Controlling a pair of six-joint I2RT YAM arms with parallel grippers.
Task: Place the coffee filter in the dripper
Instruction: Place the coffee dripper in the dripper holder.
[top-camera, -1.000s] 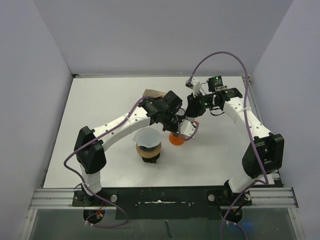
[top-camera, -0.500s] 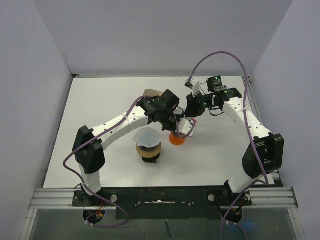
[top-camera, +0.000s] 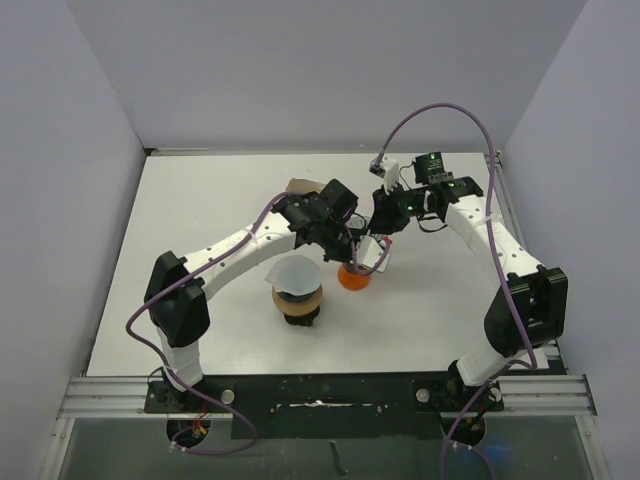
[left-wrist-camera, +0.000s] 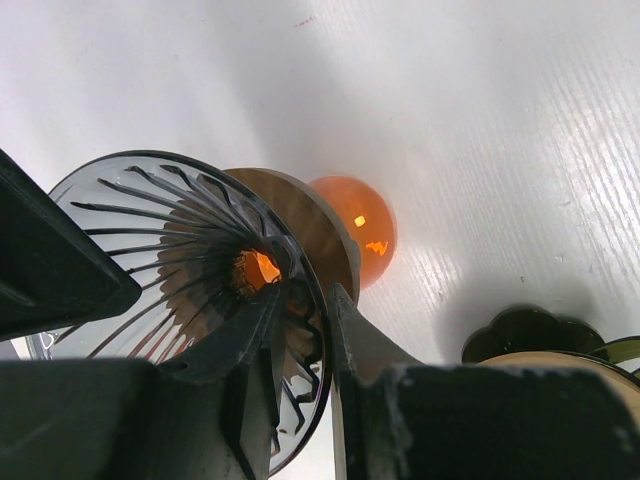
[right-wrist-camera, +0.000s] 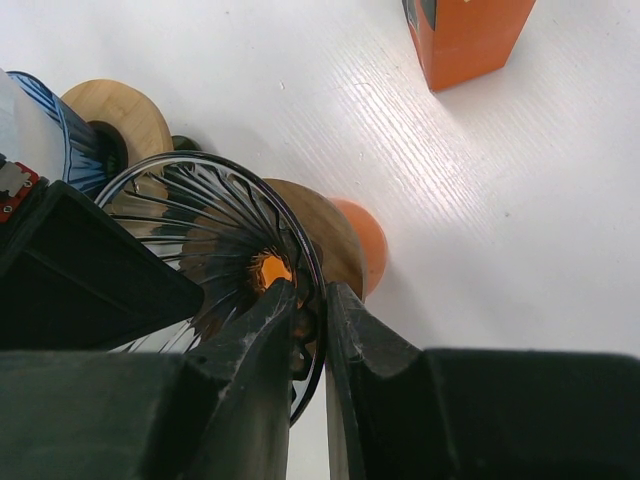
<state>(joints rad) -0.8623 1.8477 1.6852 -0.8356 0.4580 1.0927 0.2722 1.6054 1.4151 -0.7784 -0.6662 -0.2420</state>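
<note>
While the filter (top-camera: 293, 271) sits as a white paper cone in the top of a blue-and-wood holder (top-camera: 298, 303) just in front of the left arm, both claws are on the dripper (left-wrist-camera: 170, 250) over the middle of the counter (top-camera: 200, 220).

Left claw (left-wrist-camera: 305, 300): clenched on the dripper's rim, one finger inside the ribbed clear cone, one outside.

Right claw (right-wrist-camera: 308, 295): same pinch on the rim, coming in from the opposite side.

The dripper has a wood collar under the cone, and an orange ball (left-wrist-camera: 355, 225) shows just past the collar. Can't tell whether the dripper rests on the counter or is lifted.

The holder with the filter is near the dripper, not touching.

An orange box (right-wrist-camera: 465, 35) stands on the counter beyond the dripper in the right wrist view.
</note>
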